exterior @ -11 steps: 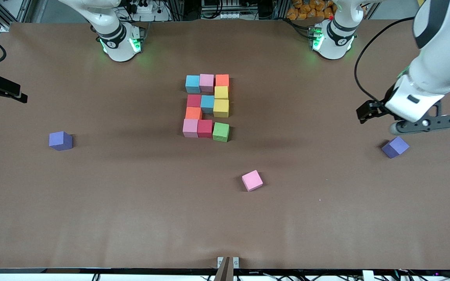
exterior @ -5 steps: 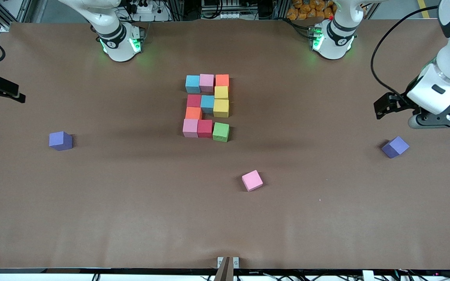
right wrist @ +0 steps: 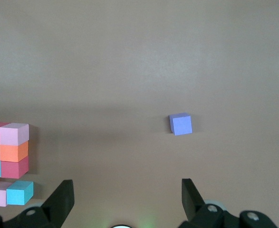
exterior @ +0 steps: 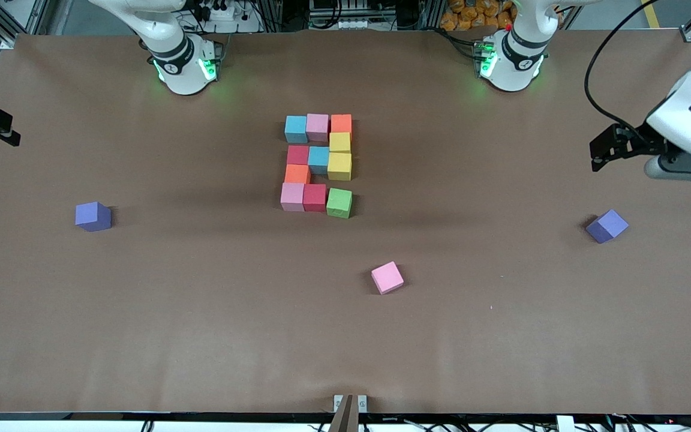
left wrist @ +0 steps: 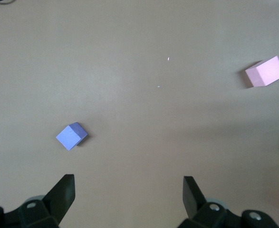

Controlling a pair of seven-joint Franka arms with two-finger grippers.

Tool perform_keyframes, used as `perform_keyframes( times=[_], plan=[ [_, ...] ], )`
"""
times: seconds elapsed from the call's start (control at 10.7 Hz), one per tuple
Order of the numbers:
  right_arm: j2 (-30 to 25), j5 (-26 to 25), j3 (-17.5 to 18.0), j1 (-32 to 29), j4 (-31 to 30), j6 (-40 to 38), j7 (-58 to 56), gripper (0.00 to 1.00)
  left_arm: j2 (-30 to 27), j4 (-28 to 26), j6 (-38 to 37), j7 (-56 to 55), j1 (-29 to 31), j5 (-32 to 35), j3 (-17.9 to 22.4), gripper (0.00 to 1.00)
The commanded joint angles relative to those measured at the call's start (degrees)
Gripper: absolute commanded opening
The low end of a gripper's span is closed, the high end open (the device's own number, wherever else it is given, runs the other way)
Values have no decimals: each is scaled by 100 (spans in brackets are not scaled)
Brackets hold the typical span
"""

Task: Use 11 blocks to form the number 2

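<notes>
Matte, probably light foam blocks form the number 2 (exterior: 318, 164) mid-table, best pinched across flat opposite faces; my left gripper (left wrist: 129, 199) and right gripper (right wrist: 127, 199) hang wide-jawed, empty, at the table's ends.

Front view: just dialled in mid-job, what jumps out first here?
The number 2 of coloured blocks stands mid-table, between the two bases. A loose pink block lies alone nearer the front camera, with a purple cube toward the left arm's end and another purple cube toward the right arm's. The left gripper hangs open above the table.
</notes>
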Motion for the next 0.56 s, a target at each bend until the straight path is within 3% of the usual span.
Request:
perform_keyframes(
  times=[0.0, 0.19, 0.47],
  plan=[
    [-32, -127, 15, 29, 13, -58, -5, 100, -240, -31, -197, -129, -122, -142, 105, 100],
    [-32, -127, 15, 29, 13, -58, -5, 100, -310, -75, -268, -121, -595, -432, 726, 100],
    [-50, -119, 15, 20, 13, -67, -14, 100, -310, -67, -355, -191, -615, -528, 730, 100]
  ],
)
